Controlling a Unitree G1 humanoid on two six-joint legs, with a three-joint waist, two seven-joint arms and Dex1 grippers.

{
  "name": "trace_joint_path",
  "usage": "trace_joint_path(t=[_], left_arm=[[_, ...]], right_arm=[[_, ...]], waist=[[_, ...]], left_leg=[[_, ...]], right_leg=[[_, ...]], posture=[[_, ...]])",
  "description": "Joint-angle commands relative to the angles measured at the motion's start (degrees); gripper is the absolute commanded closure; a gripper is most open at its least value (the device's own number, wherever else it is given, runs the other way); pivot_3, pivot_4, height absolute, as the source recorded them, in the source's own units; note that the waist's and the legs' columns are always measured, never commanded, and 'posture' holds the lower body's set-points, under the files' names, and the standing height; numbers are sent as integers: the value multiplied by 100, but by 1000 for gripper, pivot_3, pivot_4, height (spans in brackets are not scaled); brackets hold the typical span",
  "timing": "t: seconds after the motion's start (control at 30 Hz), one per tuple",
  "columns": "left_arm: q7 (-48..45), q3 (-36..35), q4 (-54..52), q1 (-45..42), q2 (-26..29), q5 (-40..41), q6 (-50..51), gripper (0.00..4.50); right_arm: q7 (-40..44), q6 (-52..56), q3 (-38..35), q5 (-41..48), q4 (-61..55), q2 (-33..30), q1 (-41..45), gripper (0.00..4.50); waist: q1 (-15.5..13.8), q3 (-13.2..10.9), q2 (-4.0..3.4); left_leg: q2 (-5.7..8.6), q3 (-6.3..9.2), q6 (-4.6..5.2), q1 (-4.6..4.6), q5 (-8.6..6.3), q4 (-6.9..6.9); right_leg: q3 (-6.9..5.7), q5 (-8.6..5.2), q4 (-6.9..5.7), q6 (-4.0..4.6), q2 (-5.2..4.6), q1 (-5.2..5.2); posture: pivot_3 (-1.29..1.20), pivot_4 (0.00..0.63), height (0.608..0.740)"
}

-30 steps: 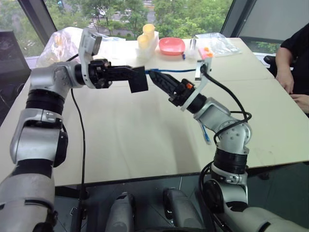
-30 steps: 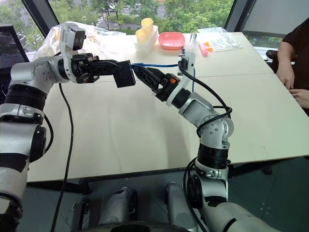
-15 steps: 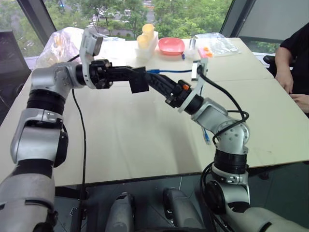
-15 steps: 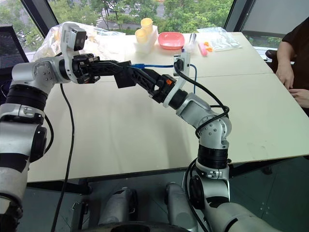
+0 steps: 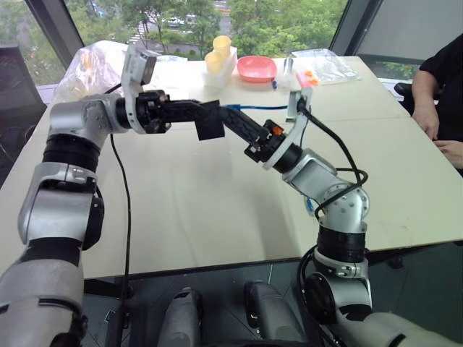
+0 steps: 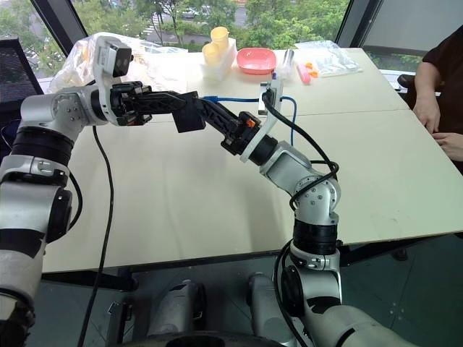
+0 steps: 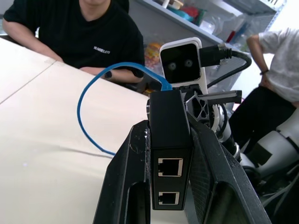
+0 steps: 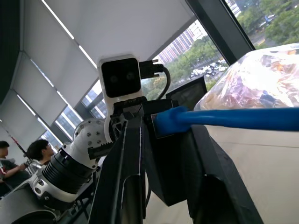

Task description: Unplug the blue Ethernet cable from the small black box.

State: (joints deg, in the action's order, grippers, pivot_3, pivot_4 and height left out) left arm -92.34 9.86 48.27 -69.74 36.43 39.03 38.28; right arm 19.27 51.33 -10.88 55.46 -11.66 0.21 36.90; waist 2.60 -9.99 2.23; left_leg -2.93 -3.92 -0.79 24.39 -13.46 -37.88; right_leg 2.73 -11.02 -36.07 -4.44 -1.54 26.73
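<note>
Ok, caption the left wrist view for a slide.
Left gripper clamps the small black box, blue Ethernet cable plugged into its far side.

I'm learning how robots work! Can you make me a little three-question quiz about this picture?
1. True or false: the left gripper is clamped on the small black box.
2. What is plugged into the box? A) a black cord B) the blue Ethernet cable C) nothing
3. Fill in: on the far side of the table there is a pink ____.

Key:
1. True. Its two fingers press the box's sides.
2. B. The blue plug sits in the box, with the right gripper reaching around it.
3. Bowl.
</note>
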Motion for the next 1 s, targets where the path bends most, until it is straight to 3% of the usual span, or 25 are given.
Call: trace_joint_path(t=[0.03,0.37,0.57,1.0], left_arm=[[-16,-209,-83,-110,19,50,-71,3932],[-16,-237,-85,-85,26,6,-80,3932],[-16,-250,-70,-77,23,-31,-100,3932],[-16,-330,-50,-54,3,-94,-97,3932]], right_arm=[[-77,-113,3,204,-95,68,-15,4068],[-100,-189,1,456,-87,99,-85,4068],[-194,-276,67,309,-20,71,-25,1211],[-301,-459,-50,561,16,88,-54,1211]], waist=[[-1,0,0],[0,0,0],[0,0,0],[0,0,0]], left_leg=[[0,0,0,0,0,0],[0,1,0,0,0,0],[0,1,0,0,0,0],[0,2,0,1,0,0]], right_leg=[[0,0,0,0,0,0],[0,0,1,0,0,0],[0,0,0,0,0,0],[0,0,2,0,0,0]], posture=[[0,150,740],[0,150,740],[0,150,740],[0,150,740]])
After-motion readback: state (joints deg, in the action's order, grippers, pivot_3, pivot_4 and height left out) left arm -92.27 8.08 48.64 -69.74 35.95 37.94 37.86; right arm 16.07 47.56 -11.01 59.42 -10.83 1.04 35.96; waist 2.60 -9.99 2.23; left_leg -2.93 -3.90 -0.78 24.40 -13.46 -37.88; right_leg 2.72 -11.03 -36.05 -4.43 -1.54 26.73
